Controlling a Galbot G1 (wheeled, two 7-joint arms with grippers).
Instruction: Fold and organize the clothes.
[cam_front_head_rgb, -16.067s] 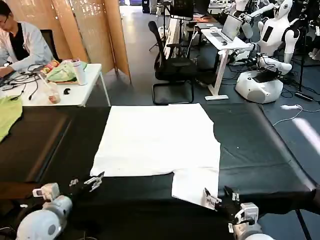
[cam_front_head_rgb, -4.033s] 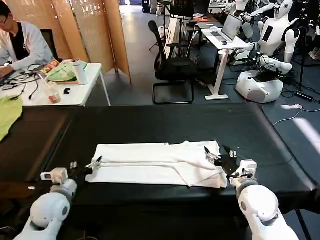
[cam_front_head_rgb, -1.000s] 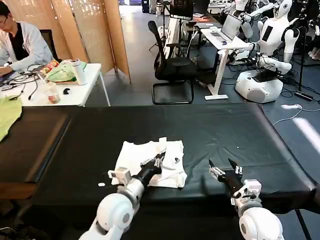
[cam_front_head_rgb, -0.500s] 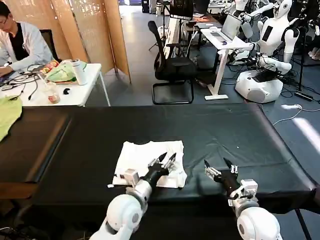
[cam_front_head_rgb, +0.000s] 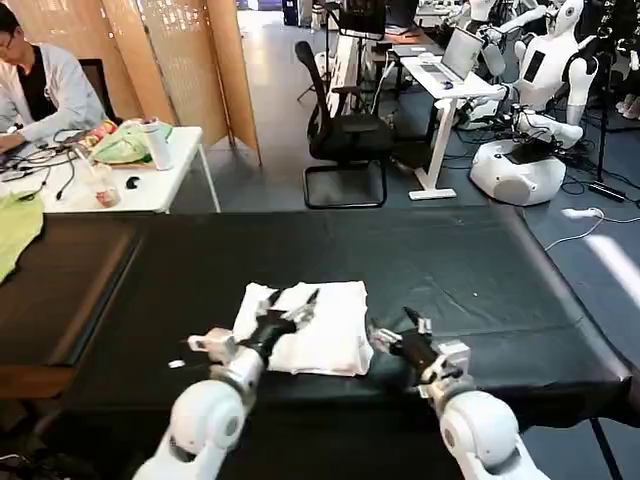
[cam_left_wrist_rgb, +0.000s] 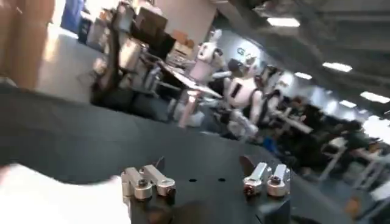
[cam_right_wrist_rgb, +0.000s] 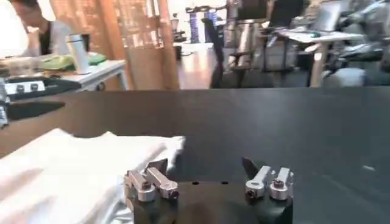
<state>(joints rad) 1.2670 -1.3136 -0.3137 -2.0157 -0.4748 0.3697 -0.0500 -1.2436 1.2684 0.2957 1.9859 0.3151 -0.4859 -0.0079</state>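
Lying folded into a small white square near the front middle of the black desk (cam_front_head_rgb: 480, 260), the T-shirt (cam_front_head_rgb: 320, 335) is flanked by both arms, probably for a last tidy. The left gripper (cam_front_head_rgb: 290, 305) is held over its 9 o'clock half, fingers apart and empty; the right gripper (cam_front_head_rgb: 395, 335) is poised just beside its 3 o'clock edge, likewise spread. A green cloth (cam_front_head_rgb: 15, 230) is draped at the desk's far 9 o'clock end; a white table (cam_front_head_rgb: 150, 190), an office chair (cam_front_head_rgb: 345, 130) and other robots (cam_front_head_rgb: 530, 100) are seen behind.

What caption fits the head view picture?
Folded white T-shirt on the black table, open left gripper over it, open right gripper beside it.
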